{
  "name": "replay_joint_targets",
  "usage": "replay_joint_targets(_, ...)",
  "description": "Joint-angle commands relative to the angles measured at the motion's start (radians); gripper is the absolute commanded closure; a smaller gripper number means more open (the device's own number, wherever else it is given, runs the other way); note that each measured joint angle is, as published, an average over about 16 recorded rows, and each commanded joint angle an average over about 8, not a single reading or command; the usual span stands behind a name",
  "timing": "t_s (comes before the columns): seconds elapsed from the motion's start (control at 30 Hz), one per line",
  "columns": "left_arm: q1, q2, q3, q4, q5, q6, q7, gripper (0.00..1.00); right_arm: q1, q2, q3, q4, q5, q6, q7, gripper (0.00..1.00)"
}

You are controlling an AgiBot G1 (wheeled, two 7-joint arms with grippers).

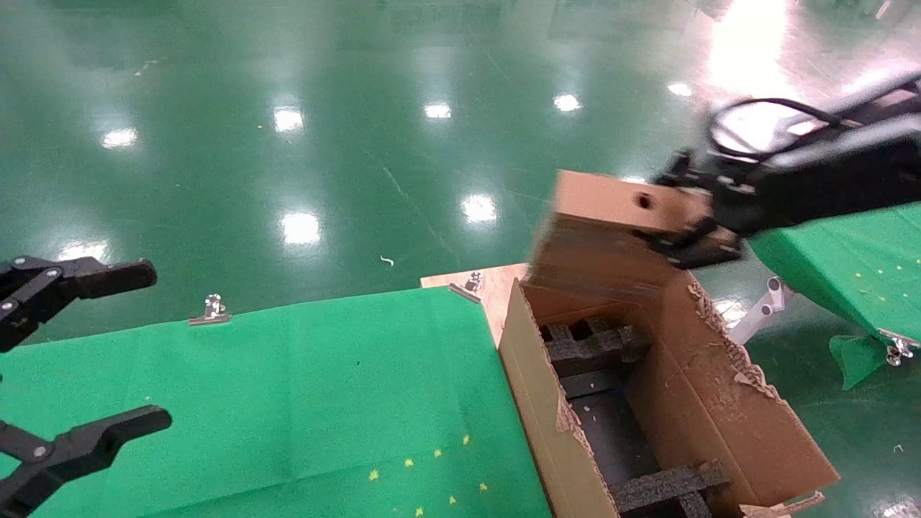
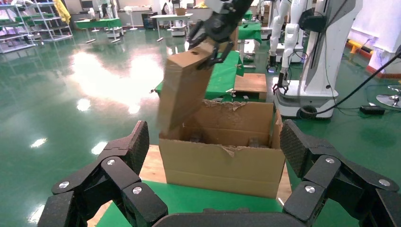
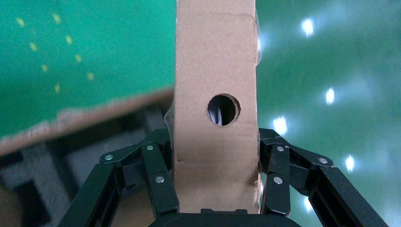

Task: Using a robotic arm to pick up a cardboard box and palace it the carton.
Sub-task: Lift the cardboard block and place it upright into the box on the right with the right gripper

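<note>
My right gripper (image 1: 691,216) is shut on the top end of the small brown cardboard box (image 1: 611,216), whose round hole faces up. The box hangs tilted, with its lower end at the far end of the large open carton (image 1: 719,403), just at the ragged rim. Black foam inserts (image 1: 590,345) lie inside the carton. In the right wrist view the fingers (image 3: 161,179) clamp both sides of the box (image 3: 215,71), with my right gripper (image 3: 215,142) above the carton's wall (image 3: 71,120). The left wrist view shows the box (image 2: 184,90) and the carton (image 2: 222,161). My left gripper (image 1: 86,345) is open and empty at the near left.
A table with green cloth (image 1: 288,396) held by metal clips (image 1: 211,311) lies left of the carton, with a bare wooden corner (image 1: 496,280). A second green table (image 1: 849,259) stands at the right. A shiny green floor lies beyond. White robot stands (image 2: 321,56) are behind the carton.
</note>
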Motion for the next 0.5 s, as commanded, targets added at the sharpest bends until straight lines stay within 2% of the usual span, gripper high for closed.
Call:
replay_joint_targets(0.03,0.000,0.000,0.000,0.000,0.000,0.000,0.000,0.00,0.002,0.053,-0.012,0.038,-0.008,-0.001,0.029,1.00)
replay_joint_targets(0.27,0.000,0.000,0.000,0.000,0.000,0.000,0.000,0.00,-0.045,0.200,-0.048,0.155,0.009,0.018,0.125,1.00)
replay_joint_targets(0.5,0.000,0.000,0.000,0.000,0.000,0.000,0.000,0.00,-0.071,0.260,-0.066,0.211,-0.001,0.039,0.161,1.00)
